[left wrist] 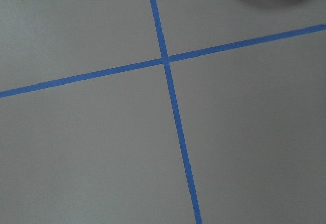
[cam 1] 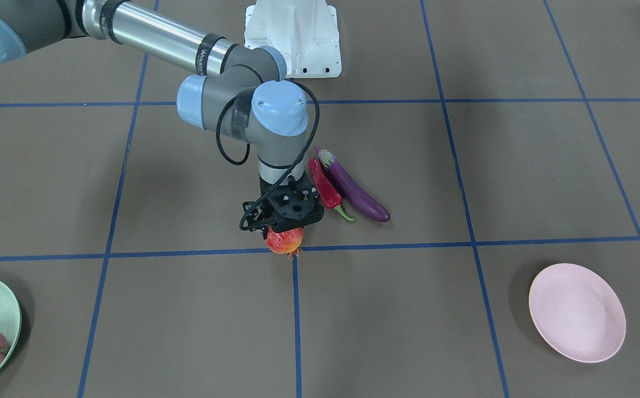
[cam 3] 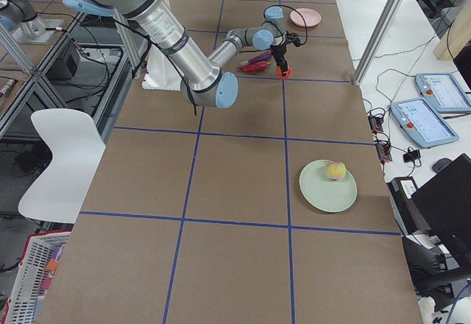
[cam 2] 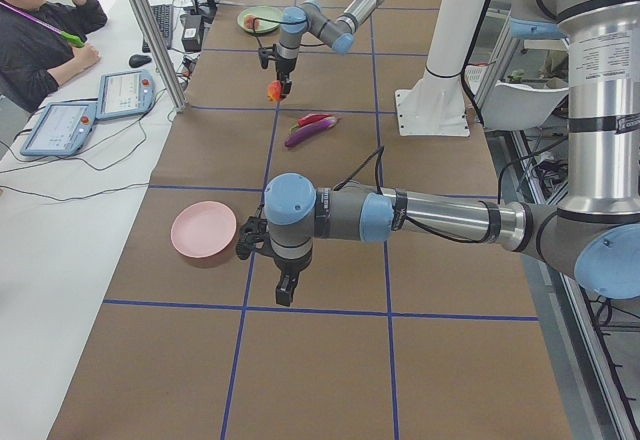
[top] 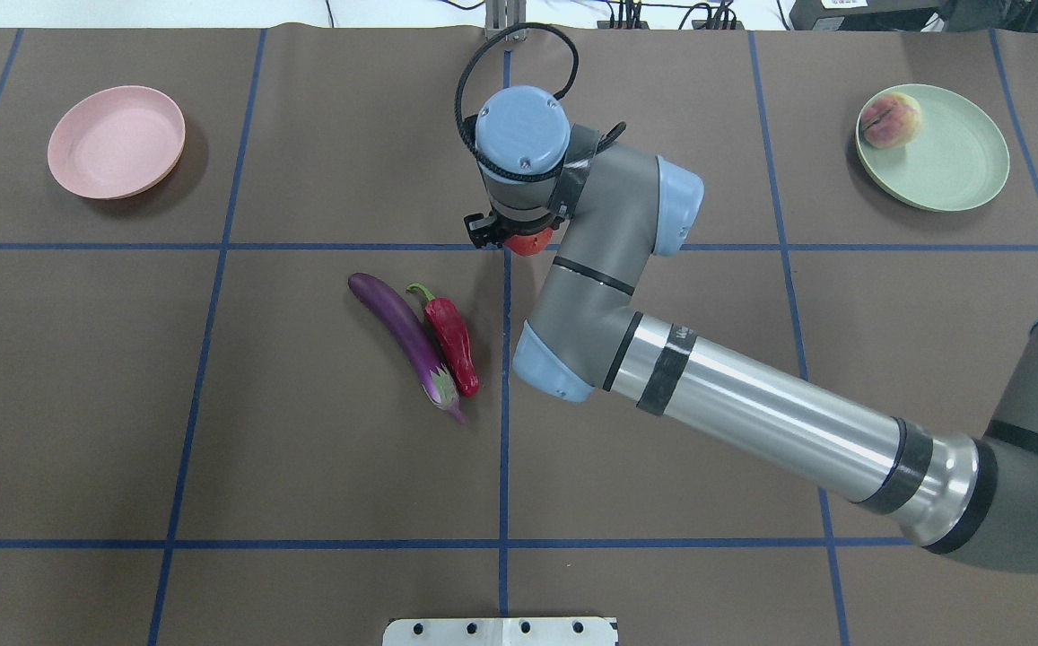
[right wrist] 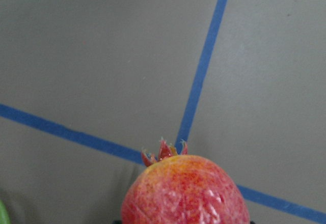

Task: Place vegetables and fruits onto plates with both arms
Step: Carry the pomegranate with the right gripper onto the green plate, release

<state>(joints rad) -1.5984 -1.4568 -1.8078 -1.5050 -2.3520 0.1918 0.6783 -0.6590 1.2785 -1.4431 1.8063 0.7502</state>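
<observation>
Pomegranate point(cam 1: 285, 242), half hidden, is clamped by the right gripper point(cam 1: 285, 231); left gripper point(cam 2: 286, 293) is wide open.

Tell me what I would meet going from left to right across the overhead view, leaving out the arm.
pink plate → eggplant → chili → pomegranate → green plate

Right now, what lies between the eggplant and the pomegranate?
The chili lies there, close beside the eggplant and apart from the pomegranate; the front-facing view shows it.
</observation>
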